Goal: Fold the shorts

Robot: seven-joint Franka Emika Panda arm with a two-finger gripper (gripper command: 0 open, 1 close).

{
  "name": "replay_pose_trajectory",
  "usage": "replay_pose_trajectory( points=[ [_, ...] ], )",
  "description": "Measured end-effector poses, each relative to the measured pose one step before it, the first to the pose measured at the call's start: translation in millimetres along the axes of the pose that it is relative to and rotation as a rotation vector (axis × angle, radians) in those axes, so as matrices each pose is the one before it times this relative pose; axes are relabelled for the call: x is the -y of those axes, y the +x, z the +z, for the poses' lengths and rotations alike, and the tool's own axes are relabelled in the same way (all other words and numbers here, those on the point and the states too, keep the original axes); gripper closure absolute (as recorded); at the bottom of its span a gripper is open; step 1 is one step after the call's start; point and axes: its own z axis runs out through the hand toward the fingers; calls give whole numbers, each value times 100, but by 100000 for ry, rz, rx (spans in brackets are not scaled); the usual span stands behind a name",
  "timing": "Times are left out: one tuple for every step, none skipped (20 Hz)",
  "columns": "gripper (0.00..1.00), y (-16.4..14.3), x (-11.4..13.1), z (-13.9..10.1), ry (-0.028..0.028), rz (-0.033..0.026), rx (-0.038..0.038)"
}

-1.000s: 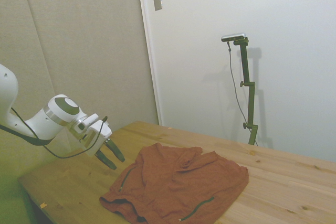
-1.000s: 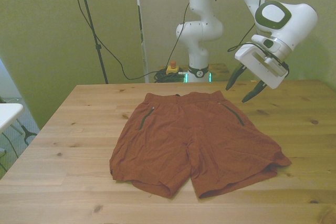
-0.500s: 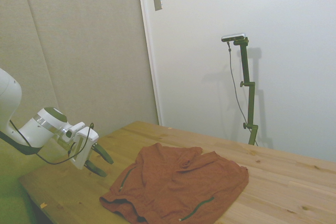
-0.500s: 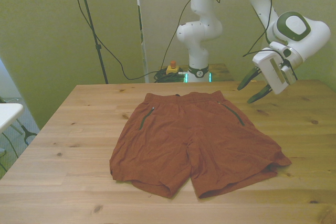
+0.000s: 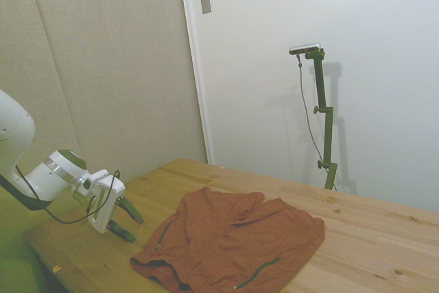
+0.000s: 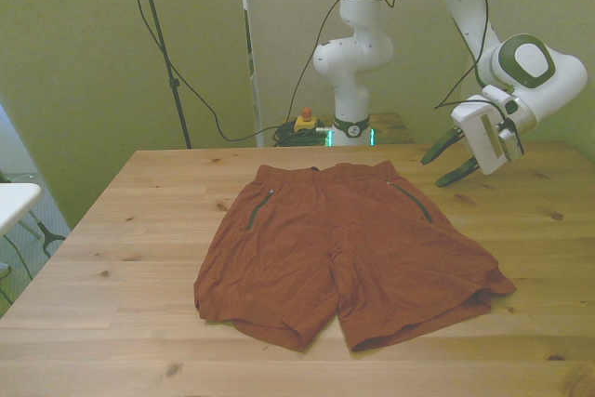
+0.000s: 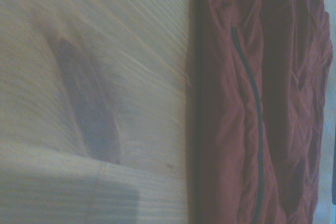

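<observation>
Shorts (image 6: 349,253) rust-orange, rumpled, flat on wooden table (image 6: 121,258); hand (image 6: 448,160) open, empty, probably clear of fabric.

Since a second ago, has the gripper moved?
Yes. In the front view the gripper, open, has shifted toward the front view's right, farther from the shorts, which lie unmoved on the table.

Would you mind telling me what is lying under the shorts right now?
The shorts lie spread flat on the wooden table, whose bare boards show all around them. Whatever might sit beneath the fabric is covered and cannot be seen.
</observation>
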Motion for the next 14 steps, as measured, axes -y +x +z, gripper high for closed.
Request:
replay_pose_trajectory(
  points=[
    [0, -142, -380, 447, -974, -43, -43],
    [0, -161, -452, 583, -1145, -39, 102],
    [0, -177, -576, 717, -1423, 40, 75],
    [0, -99, -571, 831, -1526, 273, 263],
    [0, 46, -484, 787, -1404, 488, 411],
    [0, 197, -371, 987, -1533, 706, 279],
    [0, 426, -264, 1083, -1276, 948, -134],
    [0, 689, -154, 1182, -1048, 1321, 228],
    [0, 954, -98, 1227, -439, 1490, 393],
    [0, 975, -71, 1210, 7, 1591, 662],
    [0, 950, -94, 1063, 29, 1795, 984],
    [100, 838, -96, 925, 368, 1609, 1016],
    [100, 711, -73, 662, 477, 1510, 1224],
    [100, 195, -6, 163, 329, 361, 416]
  ],
)
